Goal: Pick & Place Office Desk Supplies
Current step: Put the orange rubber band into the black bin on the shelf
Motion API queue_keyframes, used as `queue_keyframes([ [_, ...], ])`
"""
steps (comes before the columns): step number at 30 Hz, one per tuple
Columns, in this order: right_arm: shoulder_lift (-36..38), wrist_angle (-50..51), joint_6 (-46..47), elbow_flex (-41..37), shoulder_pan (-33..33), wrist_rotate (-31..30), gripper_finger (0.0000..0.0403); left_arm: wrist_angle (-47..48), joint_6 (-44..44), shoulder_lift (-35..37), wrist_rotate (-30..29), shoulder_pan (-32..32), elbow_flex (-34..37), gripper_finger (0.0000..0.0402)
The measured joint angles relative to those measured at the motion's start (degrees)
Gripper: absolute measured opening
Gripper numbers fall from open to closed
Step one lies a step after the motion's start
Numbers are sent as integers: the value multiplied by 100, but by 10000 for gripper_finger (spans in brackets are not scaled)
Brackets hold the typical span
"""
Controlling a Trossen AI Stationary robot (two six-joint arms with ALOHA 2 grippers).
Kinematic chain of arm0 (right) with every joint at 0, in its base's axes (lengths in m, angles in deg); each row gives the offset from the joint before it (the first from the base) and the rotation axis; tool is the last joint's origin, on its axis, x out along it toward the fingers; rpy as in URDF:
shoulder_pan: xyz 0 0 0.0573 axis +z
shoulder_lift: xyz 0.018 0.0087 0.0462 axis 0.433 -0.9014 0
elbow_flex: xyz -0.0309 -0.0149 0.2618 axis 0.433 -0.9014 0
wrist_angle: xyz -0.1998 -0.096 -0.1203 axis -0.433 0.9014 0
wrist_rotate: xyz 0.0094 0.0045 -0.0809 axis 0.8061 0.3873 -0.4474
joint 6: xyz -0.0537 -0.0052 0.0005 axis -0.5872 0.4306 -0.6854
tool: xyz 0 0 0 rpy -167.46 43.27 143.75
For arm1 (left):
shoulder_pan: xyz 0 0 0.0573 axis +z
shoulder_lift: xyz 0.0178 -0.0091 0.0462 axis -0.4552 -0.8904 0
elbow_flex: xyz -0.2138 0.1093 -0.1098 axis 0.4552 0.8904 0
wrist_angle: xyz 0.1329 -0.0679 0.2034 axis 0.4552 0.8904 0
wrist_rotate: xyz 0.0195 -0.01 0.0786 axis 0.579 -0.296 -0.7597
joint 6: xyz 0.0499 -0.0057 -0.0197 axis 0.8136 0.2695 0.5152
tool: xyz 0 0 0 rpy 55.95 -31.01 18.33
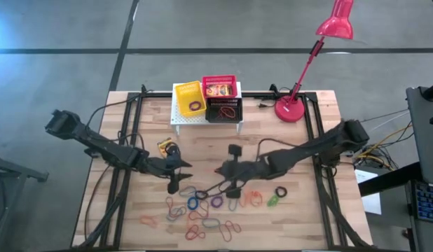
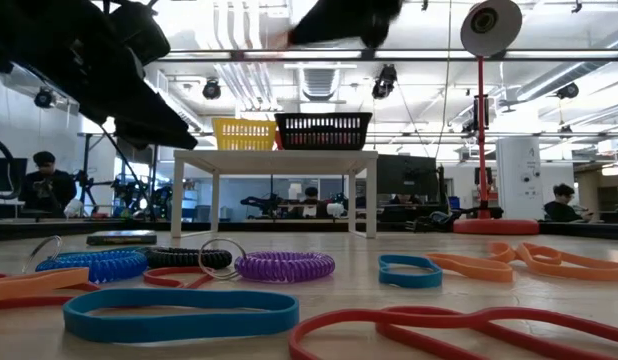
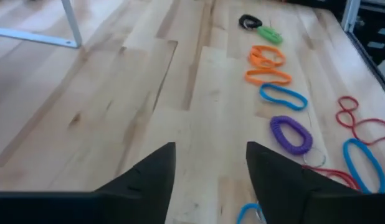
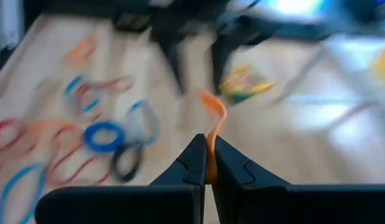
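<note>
Two grippers work over the middle of the table, just above a scatter of elastic loops (image 1: 202, 213) that covers the near half of the wood. The right gripper (image 4: 208, 163) has its fingers pressed together on an orange loop (image 4: 214, 115), which stands up from the fingertips as a thin strip, so it appears lifted clear of the table, presumably for carrying to a basket. The left gripper (image 3: 208, 165) hangs over bare wood with its fingers apart and nothing between them; it looks to have just let go of a loop, possibly the orange one handed across, though that is only a guess.

A crayon box (image 1: 165, 145) lies just beside the left gripper, on its far side. At the far edge a small white stand (image 1: 176, 117) carries the yellow basket (image 1: 189, 97), the red basket (image 1: 220, 87) and the black basket (image 1: 223, 110), likely kept raised so sorted items stay apart from the pile. A red desk lamp (image 1: 292, 108) stands to their right.
</note>
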Motion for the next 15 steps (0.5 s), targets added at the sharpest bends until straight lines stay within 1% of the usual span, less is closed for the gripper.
queue_keyframes([
  [3, 389, -81, -240, 11, -218, -555, 9, -99, 5, 0, -41, 1, 18, 211],
  [7, 729, -89, -321, 9, -890, -513, 9, -212, 48, 0, -94, 1, 18, 208],
  [9, 804, -68, -332, 9, -1334, -284, 9, -268, 50, 0, -166, 1, 18, 206],
  [11, 822, -12, -340, 7, -1803, 77, 9, -284, 50, 0, -191, 4, 18, 203],
  [15, 736, -18, -294, 4, -2649, 1047, 10, -291, 49, 0, -195, 4, 18, 199],
])
